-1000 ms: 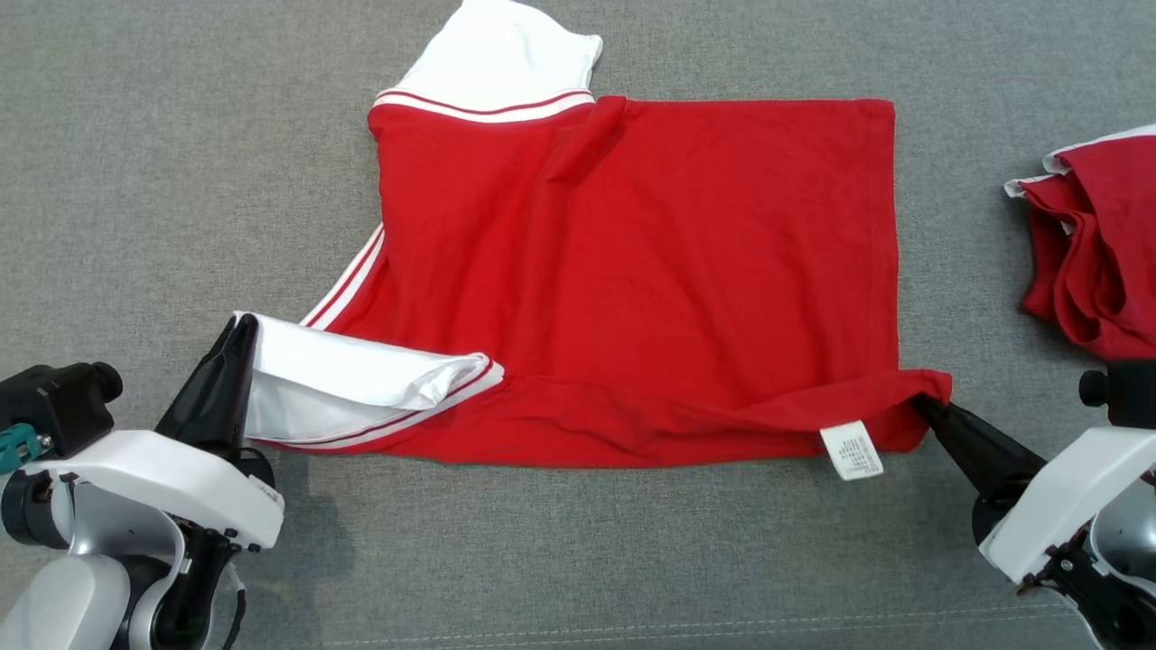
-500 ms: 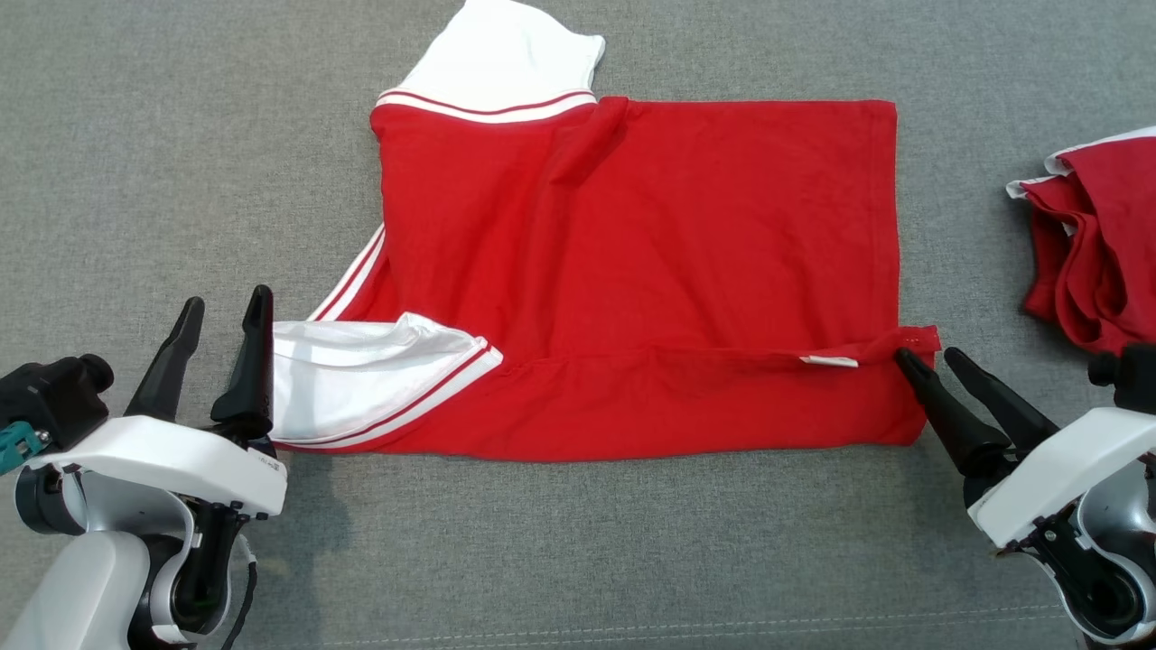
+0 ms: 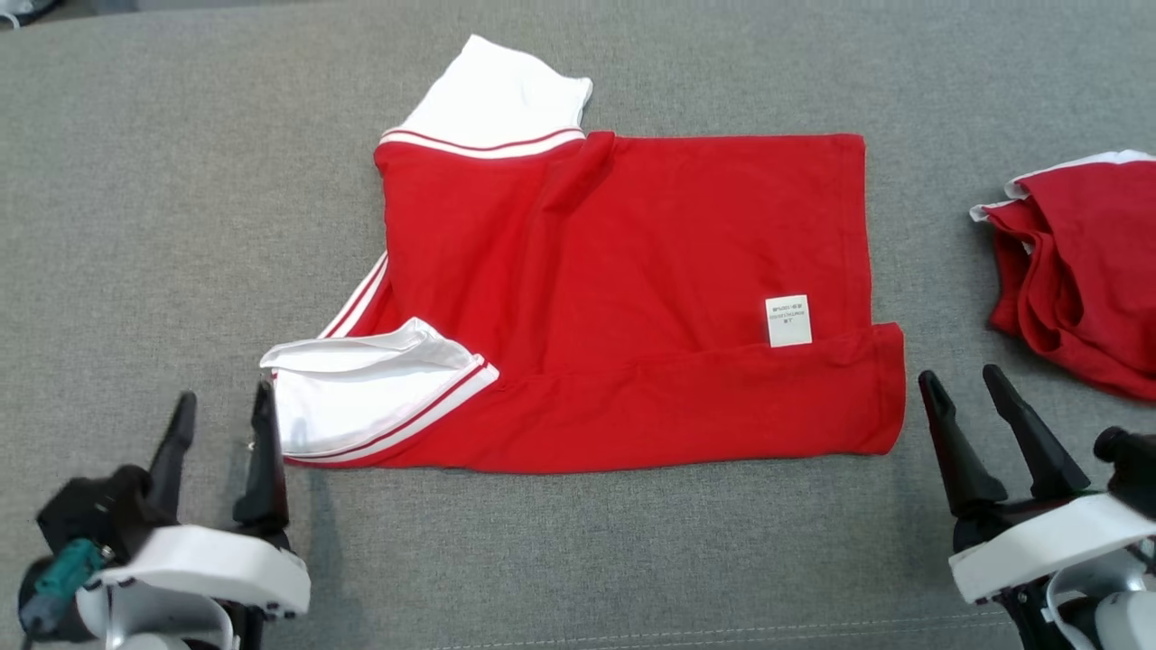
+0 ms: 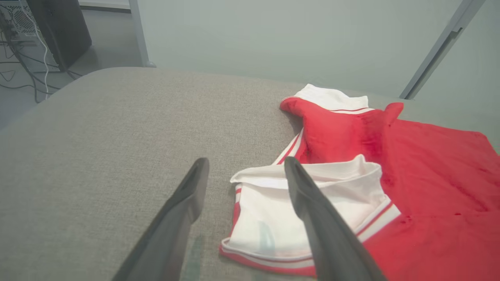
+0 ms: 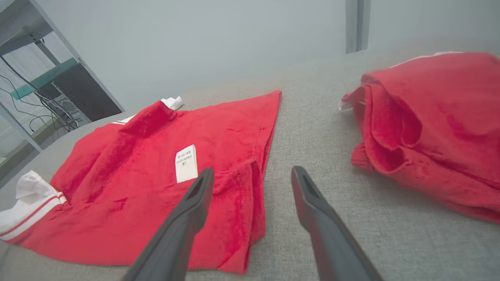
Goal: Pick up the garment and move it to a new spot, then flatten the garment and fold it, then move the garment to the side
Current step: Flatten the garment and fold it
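Released and backed off so fold settles: left gripper [image 3: 224, 393], right gripper [image 3: 959, 374] spread, empty, beside near corners. Red white-sleeved fabric shirt [image 3: 632, 271] lies central on grey woven surface [image 3: 135, 226], near edge folded over.

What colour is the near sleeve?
White sleeve with red-and-white striped trim; left wrist view shows it best.

Grey woven fabric worktop [image 3: 181, 226] spreads wide beneath me, with a pale stitched seam [image 3: 722, 632] running along its near edge. Past the far edge there's a plain pale grey-green wall [image 4: 273, 35], softly and evenly lit. Off my left wrist I've got a black computer tower [image 4: 62, 31] on the grey floor [image 4: 109, 50], loose cables [image 4: 23, 78] trailing beside it and a slim grey metal post [image 4: 137, 31] upright nearby. Off my right, a teal shelf board [image 5: 43, 80].
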You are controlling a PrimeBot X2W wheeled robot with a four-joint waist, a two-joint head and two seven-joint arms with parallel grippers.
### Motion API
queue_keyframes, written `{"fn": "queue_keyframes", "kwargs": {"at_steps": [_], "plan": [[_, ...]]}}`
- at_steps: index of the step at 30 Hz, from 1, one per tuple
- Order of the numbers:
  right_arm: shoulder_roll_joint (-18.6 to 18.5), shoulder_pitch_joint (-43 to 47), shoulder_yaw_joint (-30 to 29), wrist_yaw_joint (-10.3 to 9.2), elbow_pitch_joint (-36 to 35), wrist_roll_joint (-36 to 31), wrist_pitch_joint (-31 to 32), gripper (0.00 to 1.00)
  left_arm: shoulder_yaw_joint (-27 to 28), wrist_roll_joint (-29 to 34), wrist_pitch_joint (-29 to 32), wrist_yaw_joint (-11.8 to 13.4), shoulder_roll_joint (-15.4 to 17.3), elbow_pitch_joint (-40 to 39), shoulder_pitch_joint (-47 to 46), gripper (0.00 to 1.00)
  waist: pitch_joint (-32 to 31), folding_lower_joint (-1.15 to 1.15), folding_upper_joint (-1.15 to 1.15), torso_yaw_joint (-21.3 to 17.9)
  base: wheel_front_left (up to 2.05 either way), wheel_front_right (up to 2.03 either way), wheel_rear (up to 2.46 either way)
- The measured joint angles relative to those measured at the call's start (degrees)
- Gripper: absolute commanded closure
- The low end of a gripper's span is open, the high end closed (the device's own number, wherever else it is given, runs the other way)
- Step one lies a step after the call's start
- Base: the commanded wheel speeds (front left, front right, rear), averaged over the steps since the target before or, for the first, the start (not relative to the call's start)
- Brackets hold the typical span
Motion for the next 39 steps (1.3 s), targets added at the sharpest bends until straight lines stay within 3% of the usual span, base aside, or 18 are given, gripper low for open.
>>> {"fn": "queue_keyframes", "kwargs": {"at_steps": [7,13,22,39], "plan": [[1.2,0.8,1.7,0.01,6.6,-9.7,-4.8,0.00,-2.2,-0.7,2.1,0.1,-0.6,3.3,2.6,0.00,-2.9,0.00,0.00,0.2,0.00,0.00,0.00],[2.4,0.9,2.3,0.01,11.0,-12.4,-6.0,0.00,-3.0,-2.7,3.1,-2.3,-0.6,8.3,3.7,0.00,-5.5,0.00,0.00,0.2,0.00,0.00,0.00],[3.4,-0.1,4.0,0.01,16.2,-12.3,-6.1,0.00,-3.9,-5.3,4.9,-6.5,-1.6,15.0,1.8,0.00,-6.8,0.00,0.00,-0.1,0.00,0.00,0.00],[3.6,-10.4,10.9,0.01,26.8,-9.6,-5.2,0.00,-4.3,-9.4,6.6,-13.0,-4.0,27.4,-8.4,0.00,-3.2,0.00,0.00,-0.9,0.00,0.00,0.00]]}}
